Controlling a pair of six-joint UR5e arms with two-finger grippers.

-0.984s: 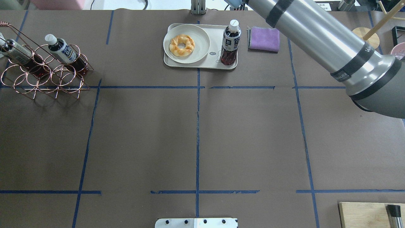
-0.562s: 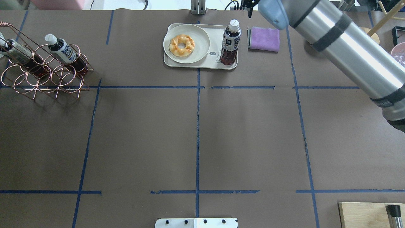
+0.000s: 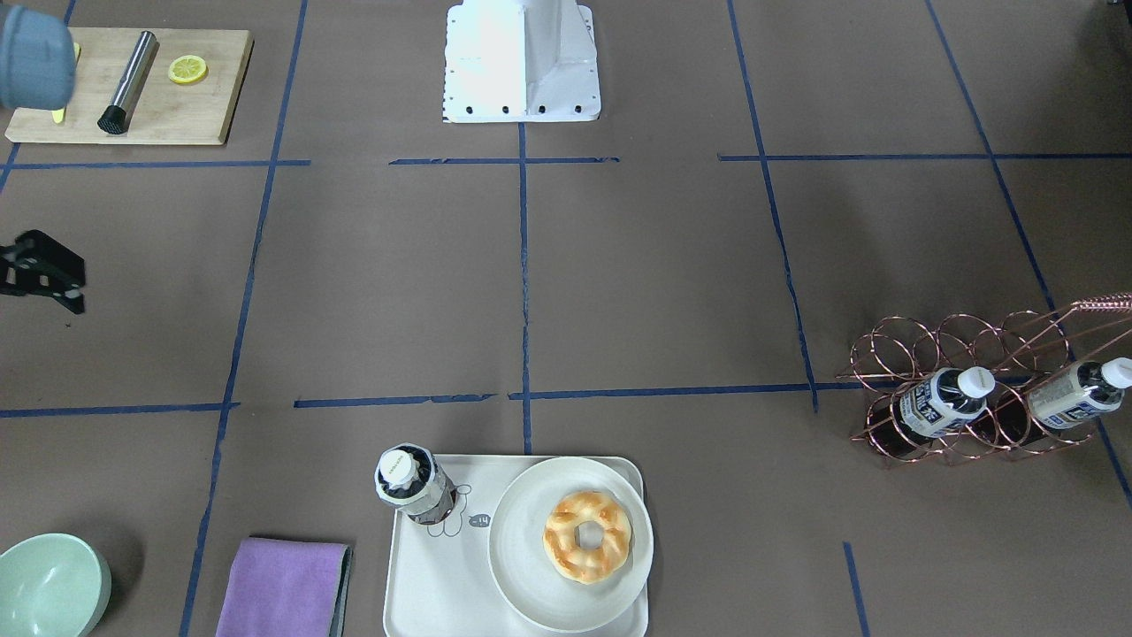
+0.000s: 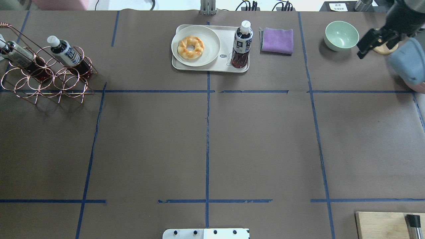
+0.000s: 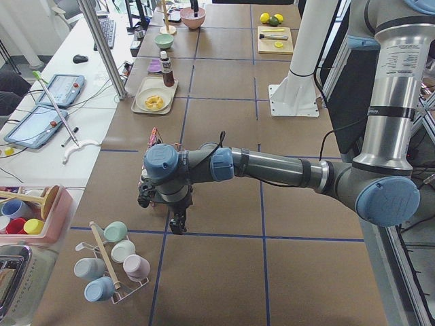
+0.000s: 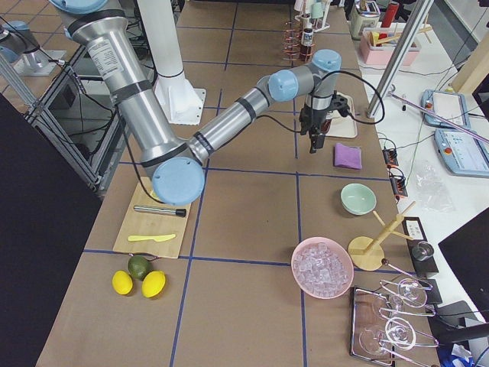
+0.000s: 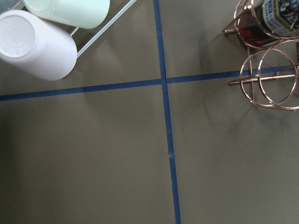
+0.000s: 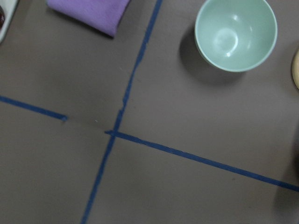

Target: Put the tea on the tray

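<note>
One tea bottle (image 4: 241, 44) stands upright on the right end of the off-white tray (image 4: 212, 67), next to the bear drawing; it also shows in the front view (image 3: 411, 485) on the tray (image 3: 433, 575). Two more tea bottles (image 4: 64, 53) lie tilted in a copper wire rack (image 4: 49, 83) at the far left. My right gripper (image 4: 377, 46) hangs open and empty far right of the tray, past a green bowl. My left gripper (image 5: 178, 221) shows only in the left side view, near the rack; it is open.
A round plate with a donut (image 4: 191, 47) fills the tray's left part. A purple cloth (image 4: 277, 40) and a green bowl (image 4: 341, 35) lie right of the tray. A cutting board (image 3: 133, 84) sits at the near right corner. Mugs (image 7: 37, 51) lie beside the rack.
My right arm has swung away from the tray to the right, uncovering the green bowl. The tea bottle on the tray has not moved.
</note>
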